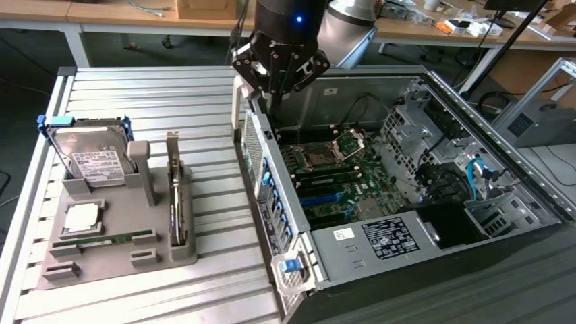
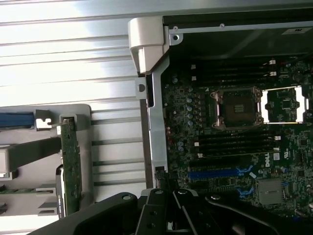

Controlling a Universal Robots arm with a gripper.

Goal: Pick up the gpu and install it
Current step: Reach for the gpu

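White "DELL" lettering on the motherboard

The hand, closed, hangs over the side wall of the open computer case; inside the case lie a bare processor socket and a blue slot; outside the case, on the slatted worktop, the gpu stands on edge in a grey holder.

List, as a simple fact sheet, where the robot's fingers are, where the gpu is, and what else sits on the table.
Fingers: shut, holding nothing, above the rear edge of the open computer case
Gpu: standing on edge in the gray holder, apart from the fingers
Hard drive: upright in the same holder
Case: side off, motherboard exposed
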